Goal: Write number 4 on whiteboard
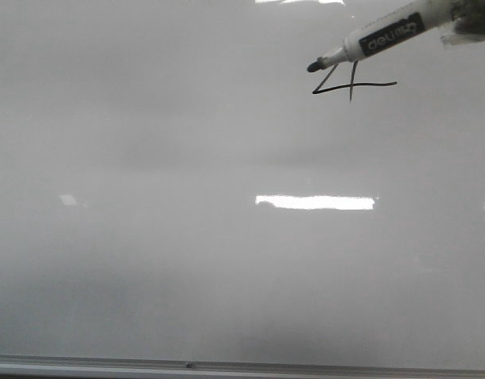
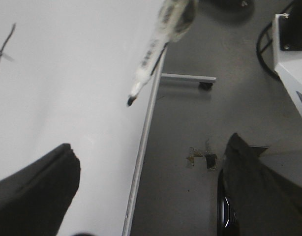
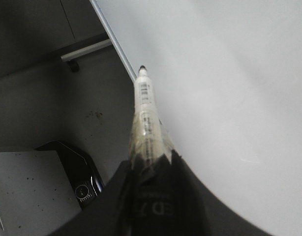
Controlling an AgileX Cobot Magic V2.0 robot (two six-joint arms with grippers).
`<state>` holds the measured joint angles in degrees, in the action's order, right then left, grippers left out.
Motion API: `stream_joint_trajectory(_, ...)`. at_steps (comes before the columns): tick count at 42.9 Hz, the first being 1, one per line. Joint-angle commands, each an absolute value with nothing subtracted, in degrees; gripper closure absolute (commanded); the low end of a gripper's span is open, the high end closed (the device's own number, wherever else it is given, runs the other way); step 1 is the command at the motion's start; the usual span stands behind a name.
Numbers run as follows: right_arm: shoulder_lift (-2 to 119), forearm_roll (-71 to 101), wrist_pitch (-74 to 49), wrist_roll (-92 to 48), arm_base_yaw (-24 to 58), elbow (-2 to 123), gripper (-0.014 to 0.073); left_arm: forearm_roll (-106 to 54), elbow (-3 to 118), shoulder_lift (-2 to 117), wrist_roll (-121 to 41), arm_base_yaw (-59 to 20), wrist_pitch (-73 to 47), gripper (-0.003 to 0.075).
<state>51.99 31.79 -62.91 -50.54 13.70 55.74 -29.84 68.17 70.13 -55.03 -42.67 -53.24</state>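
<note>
The whiteboard (image 1: 187,237) fills the front view, pale and glossy. A thin black number 4 (image 1: 353,84) is drawn at its upper right. A white marker (image 1: 377,38) with a black label slants in from the top right, its dark tip (image 1: 313,67) just up-left of the 4's slanted stroke; contact with the board cannot be told. My right gripper (image 3: 150,164) is shut on the marker (image 3: 143,108). My left gripper (image 2: 151,147) is open and holds nothing, straddling the board's edge. The left wrist view shows the marker (image 2: 150,54) and part of the 4 (image 2: 4,51).
The board's silver frame (image 1: 227,367) runs along the front, and its side edge (image 2: 143,147) borders grey floor. A stand foot with a caster (image 2: 190,77) and a white unit (image 2: 288,59) sit beyond. A dark device (image 3: 77,169) lies on the floor. Light reflections (image 1: 313,202) streak the board.
</note>
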Motion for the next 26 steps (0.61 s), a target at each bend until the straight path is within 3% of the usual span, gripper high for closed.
stream_joint_trajectory(1,51.36,34.78,-61.31,-51.34,13.67,57.58,0.0654,-31.92,72.37,72.46,-56.42,-46.44,-49.62,0.0142)
stream_joint_trajectory(15,51.36,34.77,-61.07,-51.34,13.67,57.58,0.0654,-30.87,79.96,84.46,-56.42,-50.59,-49.44,0.0149)
stream_joint_trajectory(26,51.36,34.77,-61.00,-51.34,13.67,57.58,0.0654,-31.10,81.09,87.90,-56.63,-51.80,-46.47,0.0253)
